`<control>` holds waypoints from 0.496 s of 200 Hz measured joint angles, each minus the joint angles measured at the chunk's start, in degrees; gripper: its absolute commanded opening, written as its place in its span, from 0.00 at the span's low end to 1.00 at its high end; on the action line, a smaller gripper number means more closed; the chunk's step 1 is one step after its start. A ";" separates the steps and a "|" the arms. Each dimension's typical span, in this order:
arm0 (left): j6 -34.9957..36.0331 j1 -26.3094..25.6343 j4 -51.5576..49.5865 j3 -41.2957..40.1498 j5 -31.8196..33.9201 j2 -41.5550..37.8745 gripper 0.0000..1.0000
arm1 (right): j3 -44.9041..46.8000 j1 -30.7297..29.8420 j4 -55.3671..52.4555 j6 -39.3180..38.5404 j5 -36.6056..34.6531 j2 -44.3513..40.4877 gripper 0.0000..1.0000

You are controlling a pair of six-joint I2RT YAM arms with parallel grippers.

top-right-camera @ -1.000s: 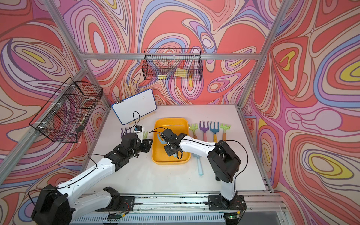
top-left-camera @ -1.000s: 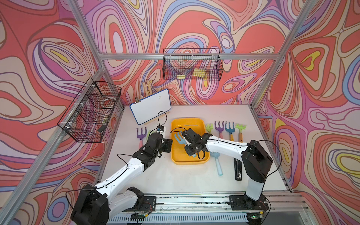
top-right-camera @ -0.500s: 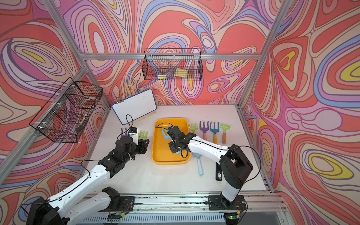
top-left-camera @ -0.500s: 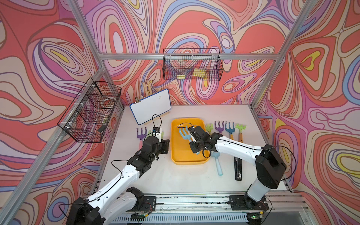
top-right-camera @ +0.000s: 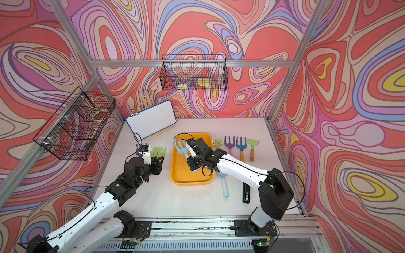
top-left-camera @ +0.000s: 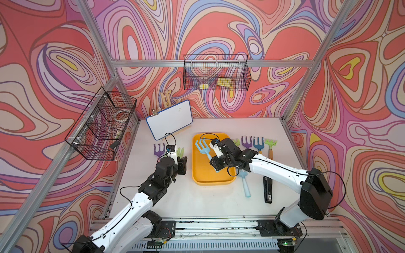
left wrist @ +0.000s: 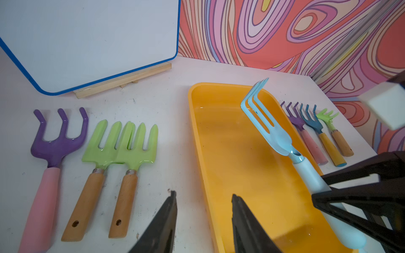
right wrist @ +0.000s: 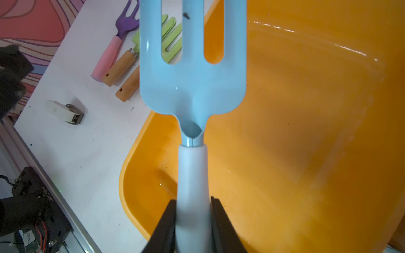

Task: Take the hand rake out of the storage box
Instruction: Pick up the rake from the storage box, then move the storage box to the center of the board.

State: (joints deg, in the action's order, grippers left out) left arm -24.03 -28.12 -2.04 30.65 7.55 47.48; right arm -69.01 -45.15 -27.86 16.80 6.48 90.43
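Two robot arms reach from the near edge of a white table (top-left-camera: 197, 203) toward its middle. Nearest, on the right, a flat black device (top-left-camera: 267, 190) lies on the table. Beside it a pale blue-handled tool (top-left-camera: 246, 187) lies just outside the near right corner of the storage box (top-left-camera: 213, 182), a shallow yellow-orange tray.

The right gripper (right wrist: 192, 203) is clamped on the pale handle of the hand rake (top-left-camera: 203, 149), a light blue rake with three tines. The rake is tilted over the box, within its outline. Its tines are raised and point toward the far end, and its handle end is held well above the box floor.

The left gripper (left wrist: 203, 203) hovers just left of the box, jaws apart and empty. Just beyond it lie a purple rake (left wrist: 59, 140) with a pink handle and two green rakes (left wrist: 135, 149) with wooden handles, their heads overlapping.

Right of the box's far end, a row of four small rakes (top-left-camera: 258, 143) lies side by side: green, purple, dark blue, green.

Farther back, a blue-edged whiteboard (top-left-camera: 169, 119) leans on a wooden stand. Two black wire baskets hang on the patterned walls, the left basket (top-left-camera: 100, 124) on the left wall and the back basket (top-left-camera: 215, 75) on the far wall.
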 measured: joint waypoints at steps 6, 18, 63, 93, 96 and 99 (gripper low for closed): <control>0.00 0.02 -0.02 0.00 0.28 -0.22 0.46 | 0.11 -0.26 -0.02 -0.02 0.22 -0.31 0.18; 0.00 0.00 0.00 0.00 0.76 -0.72 0.47 | 0.52 -1.03 -0.11 -0.22 0.55 -0.96 0.18; -0.87 0.02 -0.72 0.00 3.87 -5.03 0.49 | 0.81 -5.01 -2.38 -1.68 1.75 -2.32 0.18; -1.64 0.00 -2.23 0.07 6.95 -12.07 0.48 | 0.81 -6.54 -4.44 -3.26 2.54 -2.34 0.18; -1.68 0.00 -2.34 0.11 7.32 -12.55 0.48 | 0.81 -6.62 -4.57 -3.39 2.58 -2.36 0.18; -1.75 0.00 -2.47 0.13 7.74 -13.11 0.48 | 0.81 -6.69 -4.72 -3.58 2.62 -2.38 0.18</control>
State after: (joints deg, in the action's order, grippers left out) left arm -25.78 -28.12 -4.51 30.79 15.29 34.37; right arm -68.20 -51.83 -32.58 13.21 9.10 88.05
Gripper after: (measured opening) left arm 0.488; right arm 0.274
